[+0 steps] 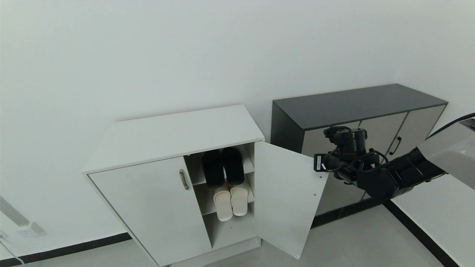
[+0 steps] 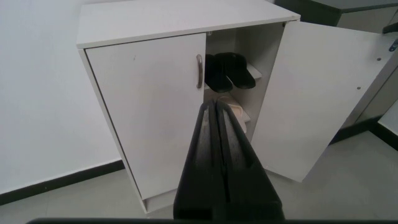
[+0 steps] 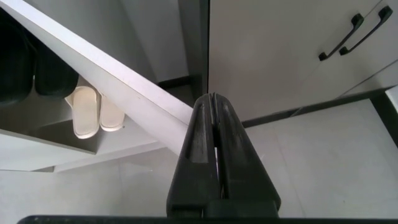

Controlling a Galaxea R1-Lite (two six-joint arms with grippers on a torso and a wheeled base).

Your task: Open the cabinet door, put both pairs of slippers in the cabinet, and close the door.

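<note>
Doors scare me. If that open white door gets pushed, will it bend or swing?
Likely swings, not bends: the door looks like a flat, rigid board. Probably light, since its edge looks thin.

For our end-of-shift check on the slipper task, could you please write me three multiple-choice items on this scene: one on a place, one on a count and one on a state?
1. Where in the white cabinet do the black slippers lie?
A. On the bottom board.
B. On the shelf above the cream slippers.
C. Beside the cream pair, on the same shelf.

2. How many pairs of slippers are in the cabinet?
A. One.
B. Three.
C. Two.

3. How does the cabinet's right door stand?
A. Swung open.
B. Shut.
C. Taken off.

Answers:
1 B: the black pair lies one shelf higher than the cream pair.
2 C: one black pair and one cream pair show.
3 A: the door stands out from the front and the shelves show.
</note>
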